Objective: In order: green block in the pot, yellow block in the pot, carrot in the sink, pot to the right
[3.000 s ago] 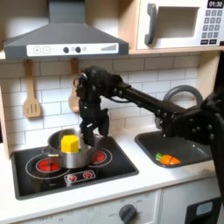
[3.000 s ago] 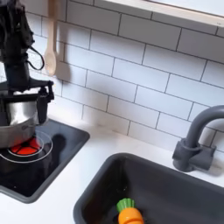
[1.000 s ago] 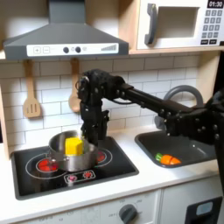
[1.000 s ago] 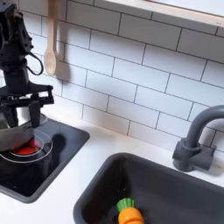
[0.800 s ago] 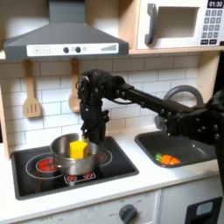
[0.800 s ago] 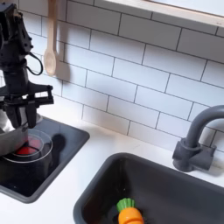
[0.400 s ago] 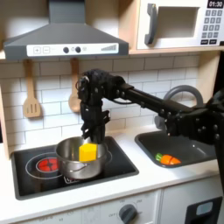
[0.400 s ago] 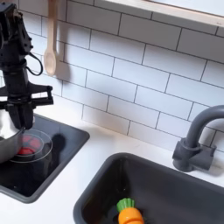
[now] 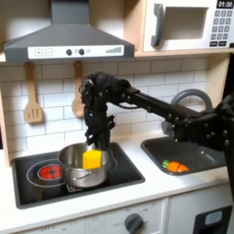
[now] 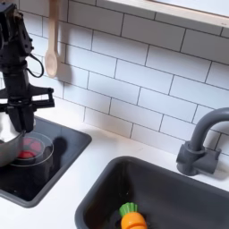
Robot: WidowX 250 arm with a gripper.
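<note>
At the left of the first exterior view a wooden spoon (image 9: 33, 108) hangs on the tiled wall above the black stovetop (image 9: 41, 174), whose left red burner (image 9: 38, 170) lies bare. The pot (image 9: 84, 168) sits right of that burner, toward the middle of the stovetop, with open black surface between it and the stovetop's right edge. The yellow block (image 9: 91, 159) rests inside the pot toward its near wall; the green block cannot be made out. The tool (image 9: 94, 140) hangs at the pot's far rim, and whether its jaws grip the rim or stand apart cannot be told; in the second exterior view the tool (image 10: 21, 114) shows dark prongs at the left of the frame, just above the pot (image 10: 7, 143), which is cut by the frame's left edge. Right of the stovetop a strip of white surface (image 9: 151, 180) separates it from the sink (image 9: 187, 150), where the carrot (image 9: 174, 166) lies near the front wall; in the second exterior view the carrot (image 10: 132, 217) sits at the bottom edge, the faucet (image 10: 201, 143) standing behind.
</note>
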